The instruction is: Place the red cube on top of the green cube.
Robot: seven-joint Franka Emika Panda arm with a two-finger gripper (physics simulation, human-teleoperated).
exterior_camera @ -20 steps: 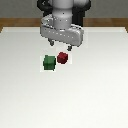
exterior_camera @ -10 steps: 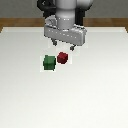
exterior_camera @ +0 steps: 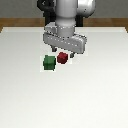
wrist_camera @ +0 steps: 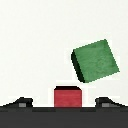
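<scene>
Two cubes are sitting close together on the white desk (exterior_camera: 30, 100) — the red cube (exterior_camera: 62, 58) is lying directly beneath the tool (exterior_camera: 62, 53), between its two fingertips, while the green cube (exterior_camera: 49, 62) is resting just beside it, toward the exterior view's left and turned at an angle. The tool is hovering spread wide, its fingers (wrist_camera: 20, 102) flanking the red cube without touching it — gripping nothing.

Arm upright, wrist pointing straight down, hand (exterior_camera: 62, 53) low, fingers spread apart
</scene>
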